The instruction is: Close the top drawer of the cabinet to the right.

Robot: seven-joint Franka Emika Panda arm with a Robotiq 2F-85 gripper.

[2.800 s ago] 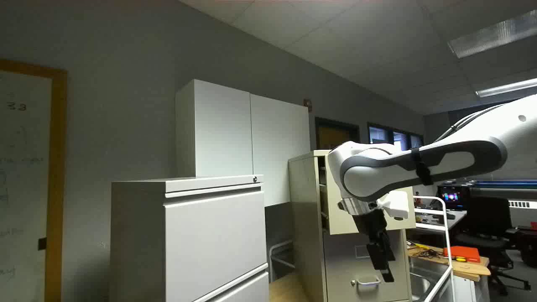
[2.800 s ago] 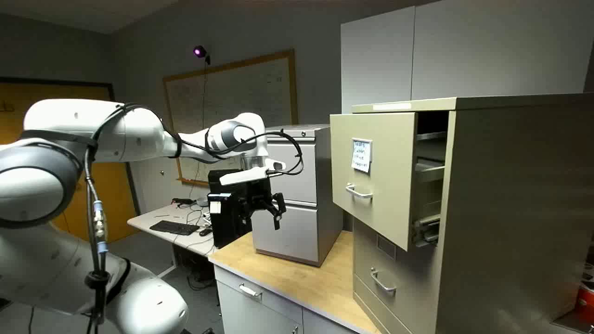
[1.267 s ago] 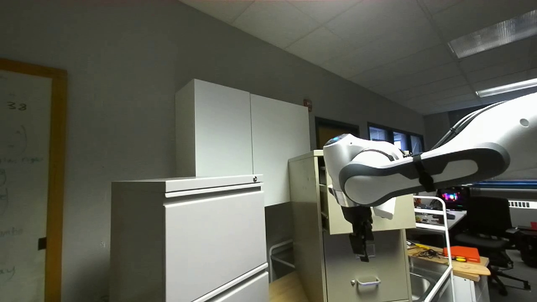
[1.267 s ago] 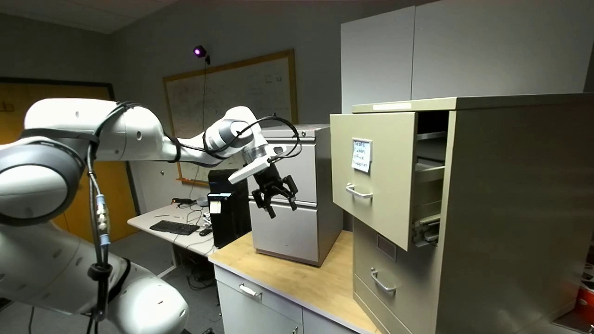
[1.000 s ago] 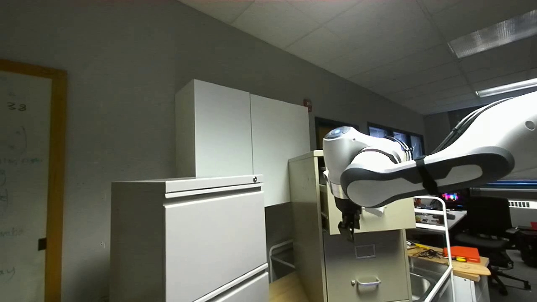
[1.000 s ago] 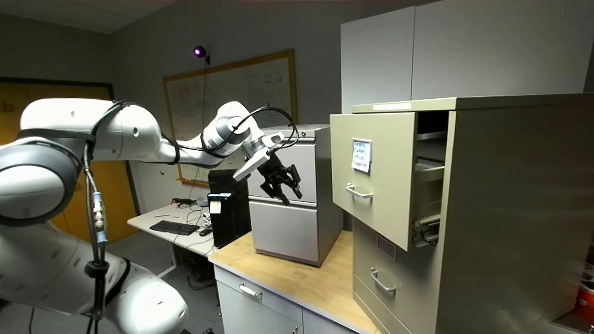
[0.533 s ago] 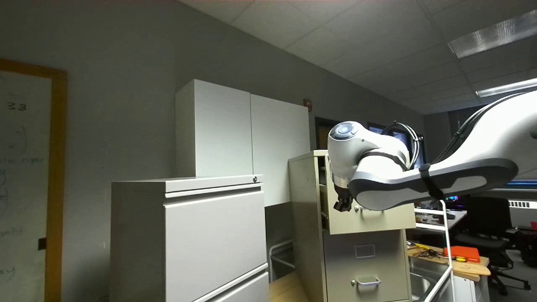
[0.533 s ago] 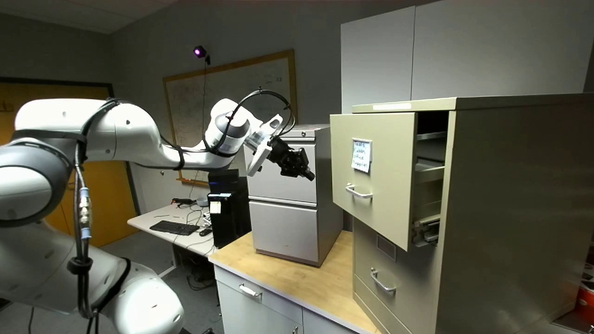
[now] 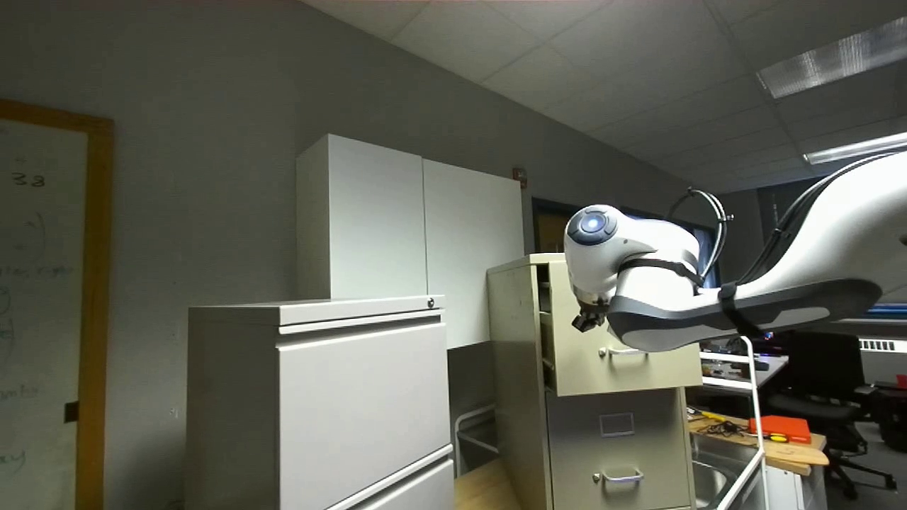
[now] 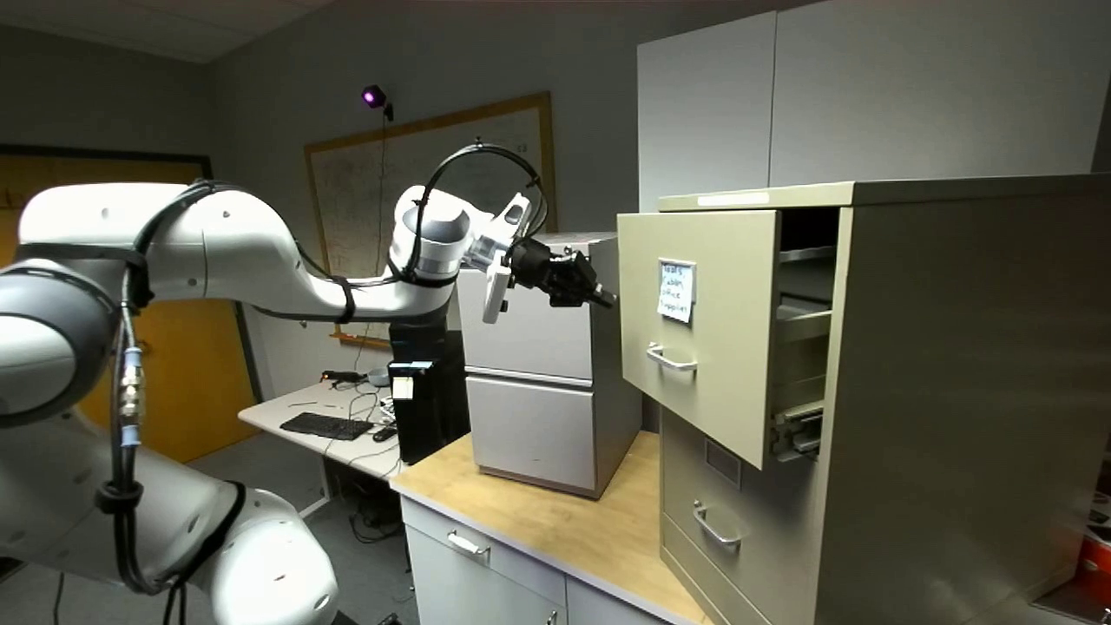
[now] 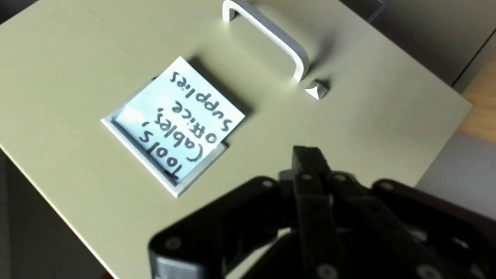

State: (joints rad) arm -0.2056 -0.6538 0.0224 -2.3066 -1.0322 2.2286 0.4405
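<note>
The top drawer (image 10: pixel 729 295) of the beige cabinet (image 10: pixel 955 391) is pulled out, its dark inside and rails showing along the side. On its front are a metal handle (image 11: pixel 267 33) and a handwritten label (image 11: pixel 182 120). My gripper (image 10: pixel 606 298) points towards this front, level with the label and above the handle. The wrist view shows the black gripper (image 11: pixel 308 153) with its fingers brought together and nothing between them, over the plain area beside the label. Whether the tips touch the front, I cannot tell. An exterior view has the gripper (image 9: pixel 587 322) partly behind the wrist.
A pale grey drawer cabinet (image 10: pixel 529 434) stands on the wooden counter (image 10: pixel 555 529), close behind the gripper and left of the beige cabinet. White cupboards (image 9: pixel 425 227) hang on the wall. A desk (image 10: pixel 347 434) with a keyboard lies farther back.
My gripper has swung up from pointing downward to facing the drawer front, rising and moving closer to it. Its fingers have come together. The drawer has not moved.
</note>
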